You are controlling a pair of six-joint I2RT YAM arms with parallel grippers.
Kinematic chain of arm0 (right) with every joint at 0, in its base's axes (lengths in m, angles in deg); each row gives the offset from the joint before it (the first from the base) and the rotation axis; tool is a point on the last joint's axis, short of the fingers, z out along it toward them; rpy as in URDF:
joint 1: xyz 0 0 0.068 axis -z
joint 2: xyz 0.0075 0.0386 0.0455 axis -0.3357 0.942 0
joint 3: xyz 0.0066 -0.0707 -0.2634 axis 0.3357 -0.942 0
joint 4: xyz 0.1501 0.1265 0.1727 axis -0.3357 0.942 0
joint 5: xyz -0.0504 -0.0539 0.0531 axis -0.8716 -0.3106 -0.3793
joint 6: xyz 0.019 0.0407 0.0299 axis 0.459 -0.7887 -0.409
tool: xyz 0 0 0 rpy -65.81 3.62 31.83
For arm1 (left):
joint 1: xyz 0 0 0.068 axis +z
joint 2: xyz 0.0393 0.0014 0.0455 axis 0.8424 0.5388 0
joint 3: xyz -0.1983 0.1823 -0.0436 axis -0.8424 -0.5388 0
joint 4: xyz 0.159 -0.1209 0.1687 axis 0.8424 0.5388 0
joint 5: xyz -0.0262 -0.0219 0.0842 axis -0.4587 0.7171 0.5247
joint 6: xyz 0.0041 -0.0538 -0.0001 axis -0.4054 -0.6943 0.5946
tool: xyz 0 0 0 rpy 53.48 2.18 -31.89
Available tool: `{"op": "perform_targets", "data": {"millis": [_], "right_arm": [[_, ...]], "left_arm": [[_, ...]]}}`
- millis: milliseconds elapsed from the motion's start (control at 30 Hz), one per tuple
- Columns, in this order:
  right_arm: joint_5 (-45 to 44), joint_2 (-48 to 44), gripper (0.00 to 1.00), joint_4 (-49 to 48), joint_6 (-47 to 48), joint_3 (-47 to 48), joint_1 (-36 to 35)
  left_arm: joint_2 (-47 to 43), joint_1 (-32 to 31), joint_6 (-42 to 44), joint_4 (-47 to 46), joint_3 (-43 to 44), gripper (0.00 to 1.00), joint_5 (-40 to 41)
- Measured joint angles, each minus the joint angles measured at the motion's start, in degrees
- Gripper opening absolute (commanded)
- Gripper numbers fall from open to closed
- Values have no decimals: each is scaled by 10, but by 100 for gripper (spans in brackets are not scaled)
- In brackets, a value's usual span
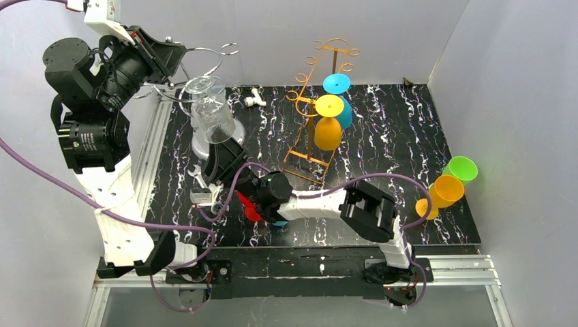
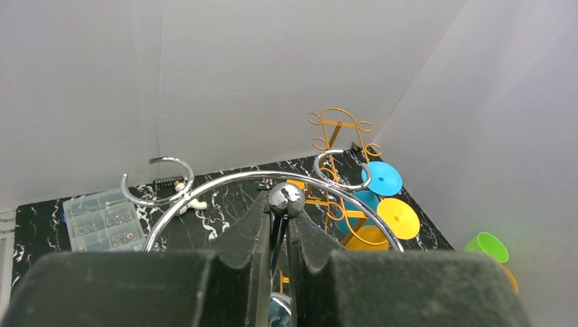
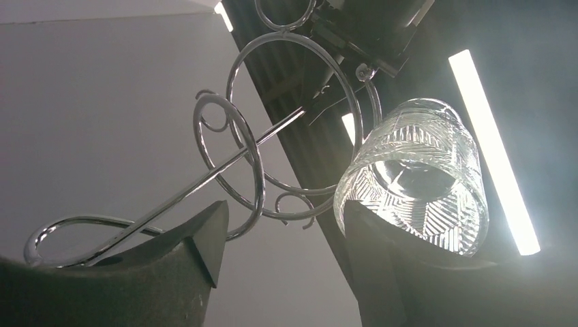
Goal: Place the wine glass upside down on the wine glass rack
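Glass hung mouth-down on the chrome rack, right jaws spread beneath it, left jaws clamped on the rack top.

Nearest the arm bases, a red glass (image 1: 249,206) lies on the marbled black table (image 1: 409,136), partly hidden under the right forearm. Beyond it the right gripper (image 3: 285,214) points upward, its fingers standing wide apart with nothing between them. The clear wine glass (image 3: 416,177) hangs upside down and slightly tilted just beside one finger; whether they touch cannot be told. Its foot sits up in the chrome rack (image 2: 286,197), whose top knob is pinched tight by the left gripper (image 2: 278,204). Farther back, an orange rack (image 1: 320,109) carries inverted yellow and blue glasses. Green and orange cups (image 1: 450,180) lie near the table's right edge.
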Motion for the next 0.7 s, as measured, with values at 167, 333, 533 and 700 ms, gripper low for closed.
{"op": "perform_targets", "data": {"millis": [167,333,533,700], "right_arm": [[-14,-8,84,3,-7,-20,0],[-26,-28,99,2,-11,-50,0],[-44,-36,98,3,-11,-83,0],[-53,-37,99,4,-11,-103,-1]], "left_arm": [[4,-1,-2,-5,0,0,0],[14,-4,-3,-12,0,0,-1],[29,-3,-5,-22,5,0,4],[34,-3,-5,-22,17,0,8]]}}
